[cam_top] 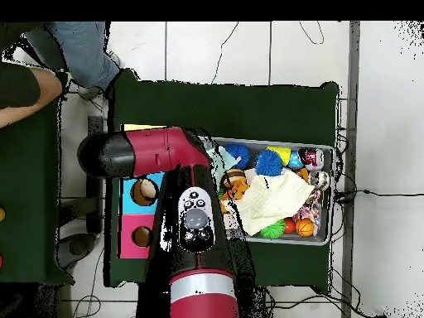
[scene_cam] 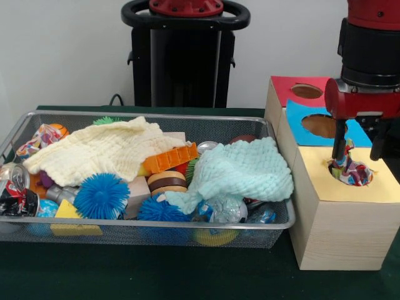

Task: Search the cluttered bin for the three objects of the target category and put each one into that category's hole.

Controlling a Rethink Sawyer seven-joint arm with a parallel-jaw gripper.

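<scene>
A: Over the yellow box, the gripper point(scene_cam: 360, 149) was seen with its fingers spread, one each side of a dotted cloth point(scene_cam: 350, 170) bunched in the hole point(scene_cam: 351, 177). Nothing was gripped.

B: So the cloth lay directly below?

A: Yes, half pushed in. Another dotted cloth point(scene_cam: 39, 139) was seen at the bin's point(scene_cam: 150, 114) far left end, well apart.

Plain white wall point(scene_cam: 62, 56) behind; dark green tabletop point(cam_top: 248, 103); pale tiled floor point(cam_top: 385, 124) around
</scene>
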